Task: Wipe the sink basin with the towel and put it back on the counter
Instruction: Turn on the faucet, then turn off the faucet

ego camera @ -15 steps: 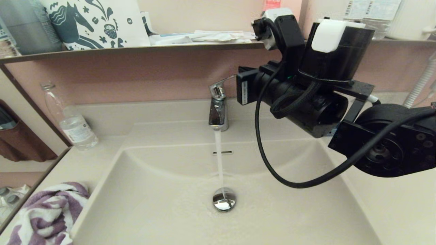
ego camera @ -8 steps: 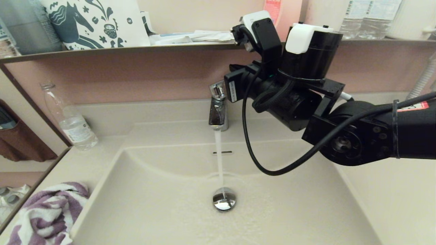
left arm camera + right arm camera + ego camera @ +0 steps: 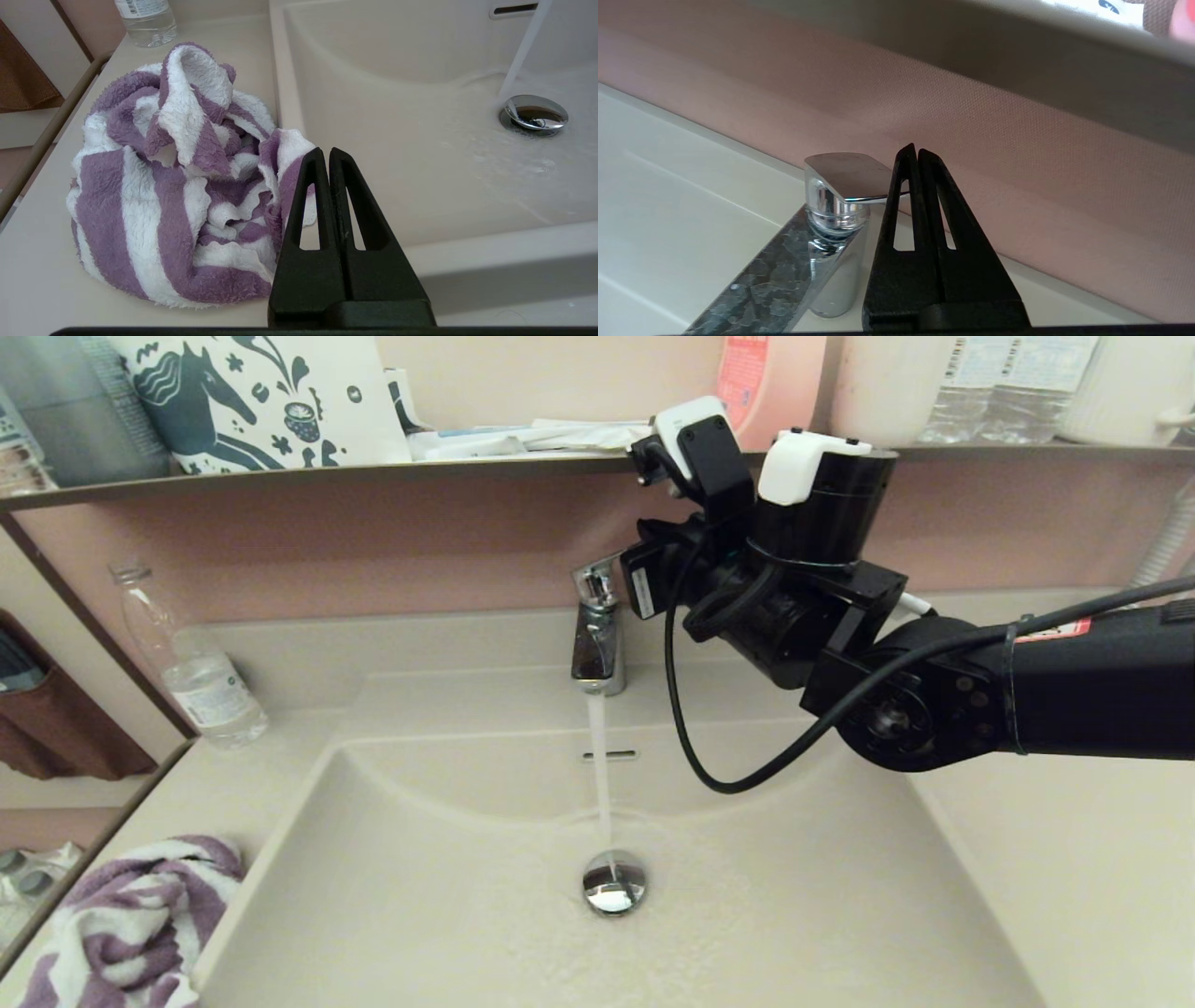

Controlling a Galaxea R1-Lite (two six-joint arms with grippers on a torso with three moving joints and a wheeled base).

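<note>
The purple-and-white striped towel (image 3: 121,924) lies crumpled on the counter (image 3: 1074,859) at the left front corner, beside the sink basin (image 3: 420,896). In the left wrist view my left gripper (image 3: 329,151) is shut and empty. It hovers over the basin's left rim, just right of the towel (image 3: 177,186). My right arm (image 3: 803,616) reaches in from the right, above the basin's rear. My right gripper (image 3: 915,149) is shut, its tips right beside the chrome tap handle (image 3: 850,177). Water runs from the tap (image 3: 597,635) onto the drain plug (image 3: 614,885).
A clear plastic bottle (image 3: 191,672) stands on the counter at the back left. A dark-edged shelf (image 3: 373,471) with a patterned bag and bottles runs above the tap. A black cable (image 3: 691,737) loops down from the right wrist over the basin.
My right arm has moved left and back, bringing its shut gripper up to the tap handle. The water keeps running, and the towel has not moved.
</note>
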